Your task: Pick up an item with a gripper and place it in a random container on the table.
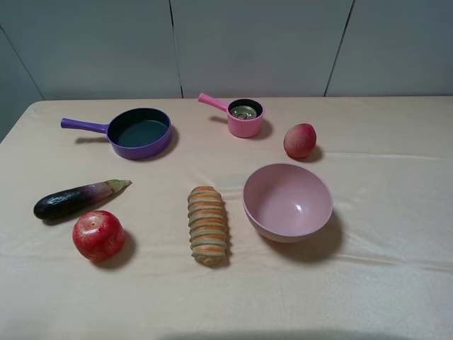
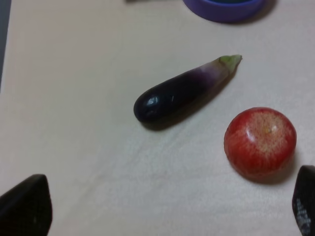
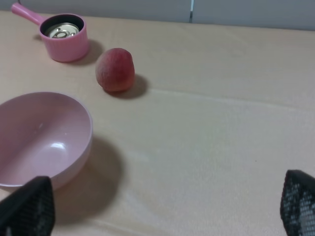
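silver-lidded can point(image 1: 243, 112) sits inside pink saucepan point(image 1: 245, 126), seemingly well apart from right gripper point(image 3: 162, 209).

Black, finely textured fingertips point(image 2: 24, 206) of the left tool point(image 2: 167, 209); matching dark, mesh-patterned tips on the right tool point(image 3: 162, 209).

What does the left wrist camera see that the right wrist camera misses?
Only the left wrist view shows the eggplant, the red apple and an edge of the purple frying pan. Only the right wrist view shows the pink bowl, the peach and the tin can inside the pink saucepan. Both show beige table and open gripper tips.
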You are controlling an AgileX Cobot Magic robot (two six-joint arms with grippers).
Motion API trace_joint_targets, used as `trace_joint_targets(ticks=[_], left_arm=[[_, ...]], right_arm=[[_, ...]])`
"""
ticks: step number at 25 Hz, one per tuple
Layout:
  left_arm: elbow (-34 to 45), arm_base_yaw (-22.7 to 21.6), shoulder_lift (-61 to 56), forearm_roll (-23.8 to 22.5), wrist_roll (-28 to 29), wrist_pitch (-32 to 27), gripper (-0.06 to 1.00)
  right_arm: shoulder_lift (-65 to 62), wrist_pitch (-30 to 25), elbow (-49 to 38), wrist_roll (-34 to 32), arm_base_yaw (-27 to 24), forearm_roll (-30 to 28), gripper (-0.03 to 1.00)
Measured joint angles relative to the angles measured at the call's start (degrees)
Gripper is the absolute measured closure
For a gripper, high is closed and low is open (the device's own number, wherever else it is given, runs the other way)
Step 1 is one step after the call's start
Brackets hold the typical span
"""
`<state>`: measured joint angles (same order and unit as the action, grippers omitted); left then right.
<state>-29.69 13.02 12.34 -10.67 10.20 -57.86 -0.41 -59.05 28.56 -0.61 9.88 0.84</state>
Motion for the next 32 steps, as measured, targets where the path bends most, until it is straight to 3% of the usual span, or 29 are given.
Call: trace_joint_targets(ticks=[5,23,32], left_arm=[[1.2,-0.7,-4.1,0.0,-0.2,-2.7,-0.05],[1.2,-4.5,-12.6,2.3,-3.5,-2.7,-0.05],[1.2,-11.6,-12.6,4.1,-5.7,-2.7,-0.05]], right_arm=[[0.0,0.0,0.0,0.0,0.0,0.0,0.27],[0.0,0.0,0.0,0.0,0.0,0.0,0.27],[0.0,0.0,0.0,0.0,0.0,0.0,0.27]])
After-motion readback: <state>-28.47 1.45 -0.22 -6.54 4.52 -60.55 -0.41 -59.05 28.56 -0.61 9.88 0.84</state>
